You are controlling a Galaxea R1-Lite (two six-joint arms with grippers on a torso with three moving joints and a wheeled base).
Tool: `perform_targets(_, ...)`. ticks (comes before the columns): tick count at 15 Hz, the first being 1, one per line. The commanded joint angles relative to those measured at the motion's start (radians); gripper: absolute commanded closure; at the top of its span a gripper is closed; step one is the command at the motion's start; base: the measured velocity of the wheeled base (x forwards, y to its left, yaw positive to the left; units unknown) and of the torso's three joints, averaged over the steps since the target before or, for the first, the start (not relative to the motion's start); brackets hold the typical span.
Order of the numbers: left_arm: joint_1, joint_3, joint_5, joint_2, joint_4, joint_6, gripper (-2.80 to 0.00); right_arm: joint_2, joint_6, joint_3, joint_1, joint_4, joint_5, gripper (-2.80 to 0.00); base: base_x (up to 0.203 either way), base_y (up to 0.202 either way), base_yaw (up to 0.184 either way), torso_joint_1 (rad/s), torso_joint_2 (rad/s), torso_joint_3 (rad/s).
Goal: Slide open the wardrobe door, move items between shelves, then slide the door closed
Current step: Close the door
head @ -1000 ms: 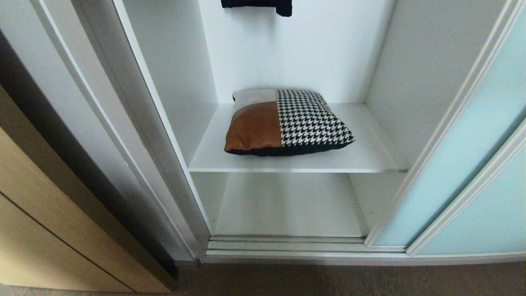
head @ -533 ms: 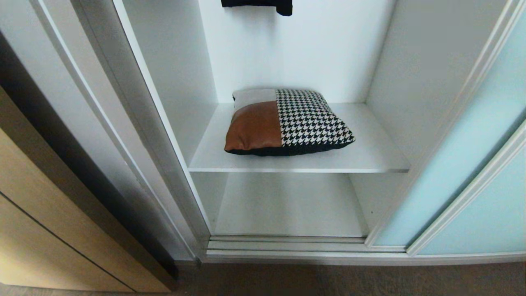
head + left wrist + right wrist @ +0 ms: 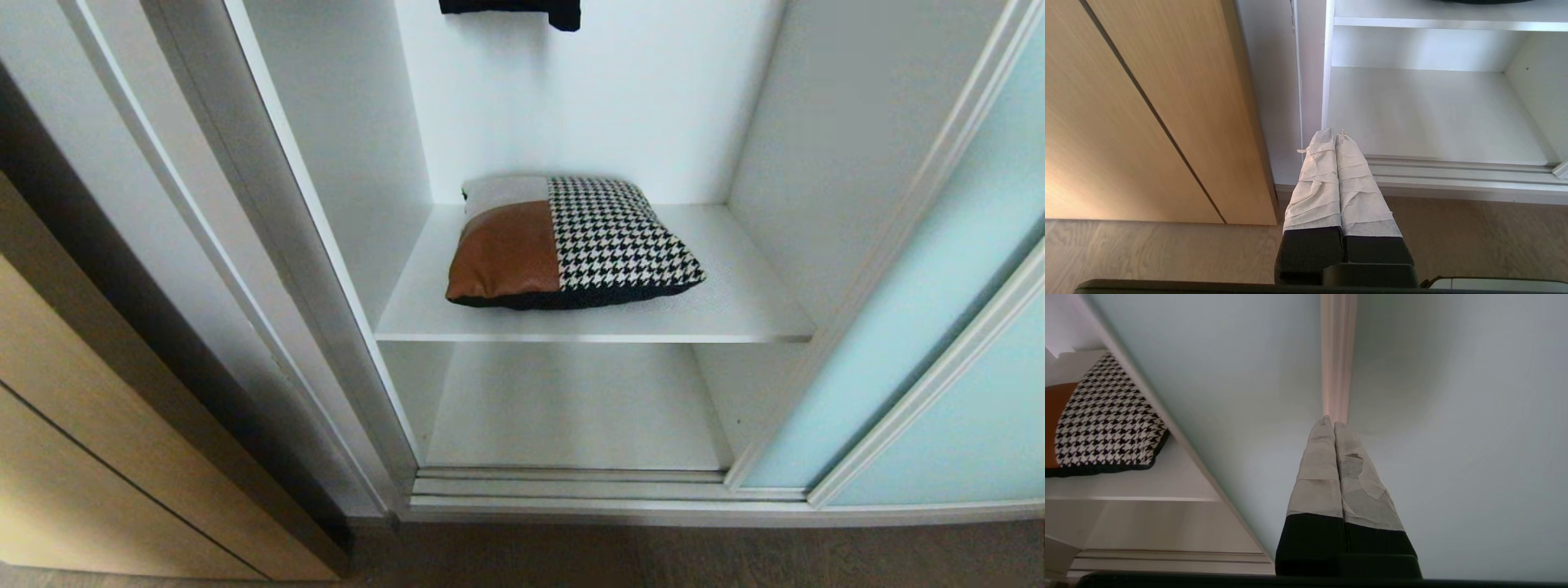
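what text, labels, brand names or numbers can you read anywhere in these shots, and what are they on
None: no view shows any readable word, label, brand, number or sign.
cushion: patchwork fabric only, houndstooth pattern, no visible tag.
sliding wardrobe door: plain frosted glass, no sticker.
shelves: bare white boards.
wooden panel: plain grain.
left gripper and right gripper: fingers wrapped in unmarked pale tape.

no readable text, labels, brands, numbers or signs

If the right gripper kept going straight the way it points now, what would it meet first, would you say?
Most likely the pale frame strip between the frosted aqua glass panels of the sliding wardrobe door; the shut right gripper points at it, though the gap is unclear.
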Motion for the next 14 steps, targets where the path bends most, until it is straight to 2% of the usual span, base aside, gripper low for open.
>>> perform_targets(1,0.0,0.002,0.0,0.001,-0.001,-0.001,0.0,0.021,0.0,-0.019,-0.017,0.002,0.007,0.0,0.0,0.0,0.0,0.0,0.0,0.0)
perform_targets(9,0.0,0.002,0.0,0.001,-0.001,-0.001,0.0,0.014,0.014,-0.015,-0.06,-0.002,0.013,0.0,0.0,0.0,0.0,0.0,0.0,0.0)
perform_targets(14,0.0,0.002,0.0,0.001,-0.001,-0.001,0.0,-0.062,0.033,0.093,-0.113,-0.008,0.009,0.0,0.0,0.0,0.0,0.0,0.0,0.0)
